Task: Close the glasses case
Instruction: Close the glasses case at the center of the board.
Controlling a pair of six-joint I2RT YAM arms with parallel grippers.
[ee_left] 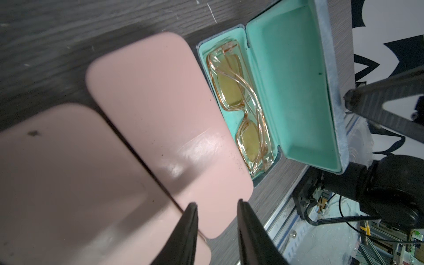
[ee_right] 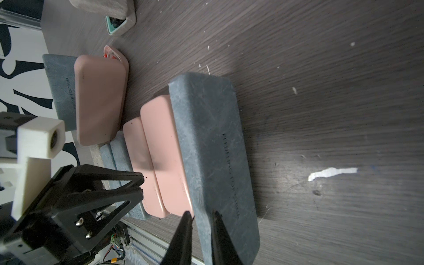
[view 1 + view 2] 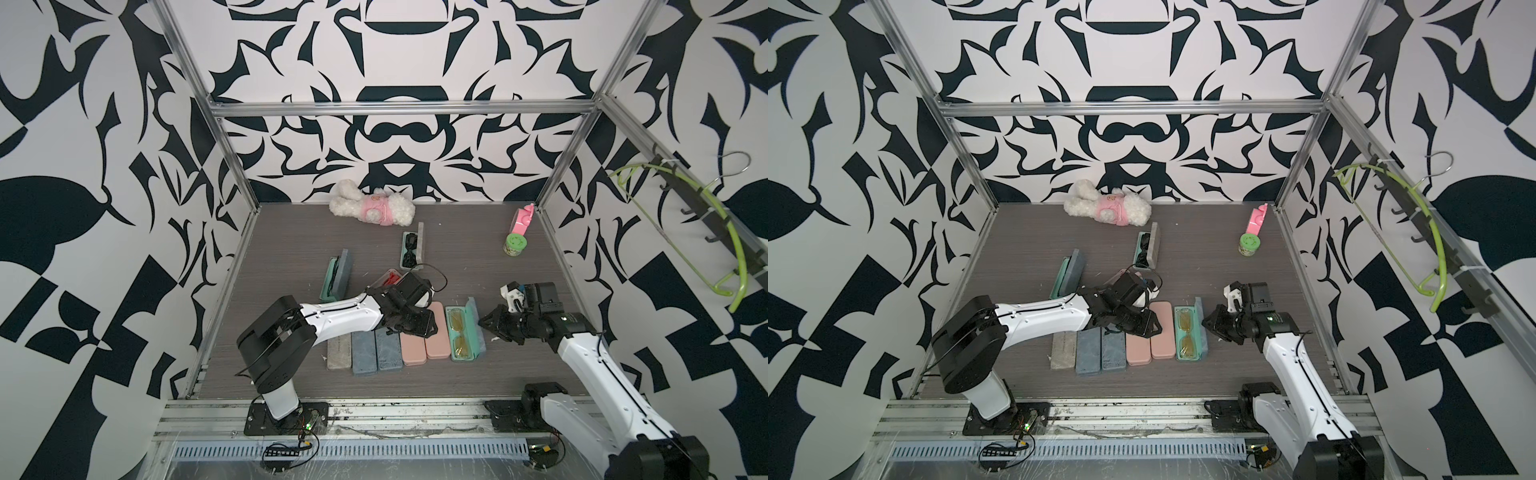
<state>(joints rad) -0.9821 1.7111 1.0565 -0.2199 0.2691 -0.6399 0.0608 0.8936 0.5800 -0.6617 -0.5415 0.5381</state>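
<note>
The open glasses case lies at the right end of a row of cases. It is grey-blue outside with a teal lining, and yellow-lensed glasses rest in its base. Its lid stands up on the right side. My right gripper is narrowly open, its tips at the lid's outer rim; no finger shows inside the lid. My left gripper hovers narrowly open over the closed pink cases, holding nothing.
Two closed pink cases, two blue ones and a grey one fill the row. Open cases stand further back, one partly under the left arm. Plush toy, green jar and pink tape dispenser sit at the back.
</note>
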